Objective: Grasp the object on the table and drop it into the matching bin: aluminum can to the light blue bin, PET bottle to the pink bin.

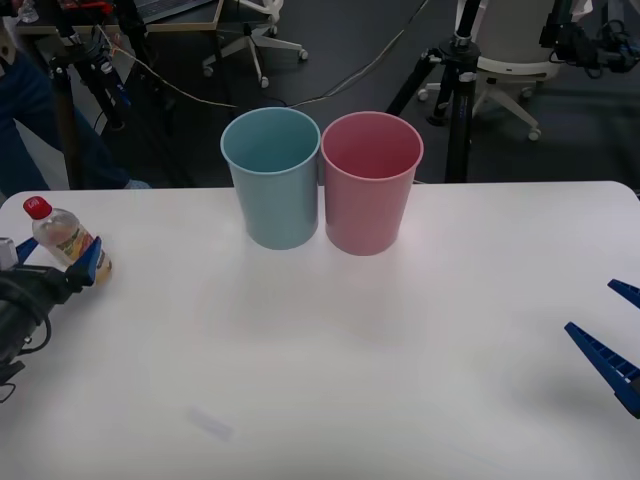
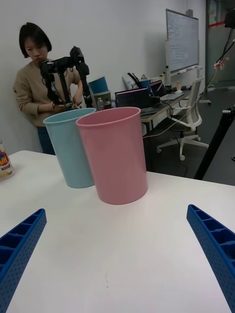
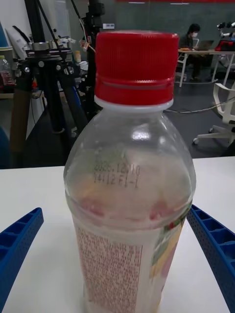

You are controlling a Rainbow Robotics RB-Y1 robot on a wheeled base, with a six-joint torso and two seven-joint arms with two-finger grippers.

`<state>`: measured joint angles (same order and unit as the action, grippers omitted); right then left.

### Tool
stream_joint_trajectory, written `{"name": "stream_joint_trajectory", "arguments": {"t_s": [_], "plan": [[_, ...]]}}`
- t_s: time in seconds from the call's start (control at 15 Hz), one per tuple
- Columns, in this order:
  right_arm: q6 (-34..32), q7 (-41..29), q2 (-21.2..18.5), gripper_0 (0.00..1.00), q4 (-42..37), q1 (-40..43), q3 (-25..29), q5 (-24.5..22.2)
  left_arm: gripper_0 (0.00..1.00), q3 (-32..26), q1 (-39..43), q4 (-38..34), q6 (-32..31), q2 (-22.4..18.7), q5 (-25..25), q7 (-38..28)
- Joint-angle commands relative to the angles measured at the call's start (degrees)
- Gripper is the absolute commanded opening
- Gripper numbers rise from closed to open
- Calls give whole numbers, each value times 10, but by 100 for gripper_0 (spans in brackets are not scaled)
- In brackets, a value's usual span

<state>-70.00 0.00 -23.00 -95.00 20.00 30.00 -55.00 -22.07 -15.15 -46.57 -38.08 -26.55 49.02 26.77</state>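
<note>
The PET bottle, clear with a red cap and a yellow-white label, stands at the table's far left edge. My left gripper is open around it, one blue finger on each side; in the left wrist view the bottle rises close up between the fingers of that gripper. The light blue bin and the pink bin stand side by side at the back middle, pink on the right. My right gripper is open and holds nothing at the table's right side.
In the right wrist view the pink bin is nearest, the light blue bin behind it and the bottle at the edge. Tripods, office chairs and a person stand beyond the table's far edge.
</note>
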Motion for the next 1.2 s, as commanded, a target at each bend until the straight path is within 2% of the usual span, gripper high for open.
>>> {"name": "stream_joint_trajectory", "arguments": {"t_s": [0.07, 0.47, 0.53, 0.6, 0.67, 0.73, 0.8, 1.2], "plan": [[0, 0, 0, 100, 0, 0, 0, 0, 100, 11, -11, 0, 29, 0, 0, -6], [0, 0, 0, 100, 0, 0, 0, 0, 100, 30, -30, 0, 63, -1, 0, -20], [0, 0, 0, 100, 0, 0, 0, 0, 95, 32, -32, 0, 64, -1, 0, -22], [0, 0, 0, 100, 0, 0, 0, 0, 84, 33, -33, 0, 64, -1, 0, -24], [0, 0, 0, 100, 0, 0, 0, 0, 41, 33, -34, 0, 64, 0, 1, -26], [0, 0, 0, 100, 0, 0, 0, 0, 5, 34, -34, 0, 64, 0, 0, -29], [0, 0, 0, 100, 0, 0, 0, 0, 0, 34, -34, 0, 64, -1, 0, -31], [0, 0, 0, 100, 0, 0, 0, 0, 0, 33, -34, 0, 57, -3, 1, -37]]}}
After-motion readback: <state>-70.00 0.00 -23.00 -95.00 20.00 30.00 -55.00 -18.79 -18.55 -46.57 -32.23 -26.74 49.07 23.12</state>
